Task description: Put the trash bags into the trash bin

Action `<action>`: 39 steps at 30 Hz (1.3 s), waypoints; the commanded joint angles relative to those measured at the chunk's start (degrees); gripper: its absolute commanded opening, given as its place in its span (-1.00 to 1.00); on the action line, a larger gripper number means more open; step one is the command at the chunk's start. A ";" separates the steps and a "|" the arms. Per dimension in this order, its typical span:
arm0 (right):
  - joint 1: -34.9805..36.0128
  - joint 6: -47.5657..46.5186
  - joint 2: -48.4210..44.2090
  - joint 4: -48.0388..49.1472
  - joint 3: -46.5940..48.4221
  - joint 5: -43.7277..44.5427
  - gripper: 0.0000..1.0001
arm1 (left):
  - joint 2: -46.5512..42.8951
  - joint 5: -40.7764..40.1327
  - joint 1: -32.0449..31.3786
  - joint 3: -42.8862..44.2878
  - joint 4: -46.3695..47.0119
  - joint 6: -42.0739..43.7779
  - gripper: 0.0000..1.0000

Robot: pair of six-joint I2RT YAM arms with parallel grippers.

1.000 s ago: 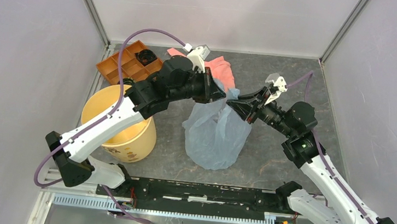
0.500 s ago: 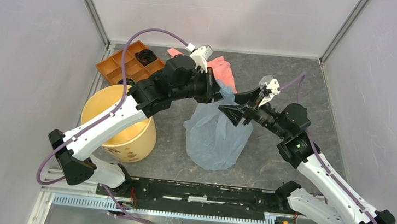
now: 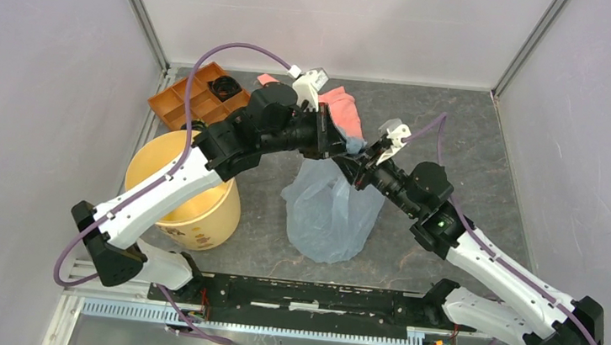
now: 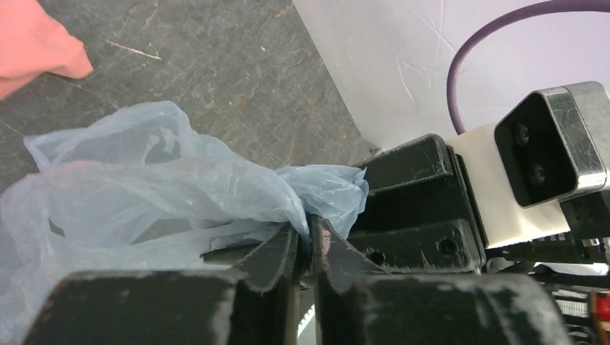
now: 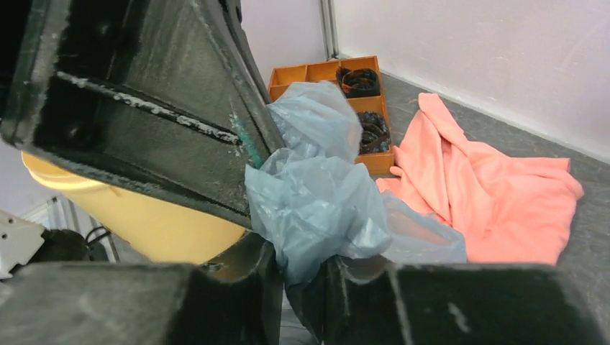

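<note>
Hanging from its bunched top, the trash bag (image 3: 330, 213) is sagging down to the desk (image 3: 466, 137), well apart from the trash bin (image 3: 205, 232) on my left. My left fingers (image 4: 291, 248) are pinching one fold of the film. My right fingers (image 5: 255, 277) are clamping the wad just beside them, so I am likely sharing the grip to carry limp plastic binward.
</note>
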 commanded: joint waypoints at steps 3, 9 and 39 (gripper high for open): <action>0.95 -1.25 1.21 3.75 0.61 11.50 -0.99 | -2.70 -3.53 -0.07 6.24 -5.53 5.17 -0.02; 0.95 -2.52 -3.50 -2.35 -0.01 22.56 -0.99 | -8.95 -26.50 -0.07 7.02 -21.20 9.55 0.84; 0.95 -8.67 -14.97 -12.63 1.15 19.49 -0.99 | -9.94 -38.08 2.72 -12.10 -31.56 10.39 -0.87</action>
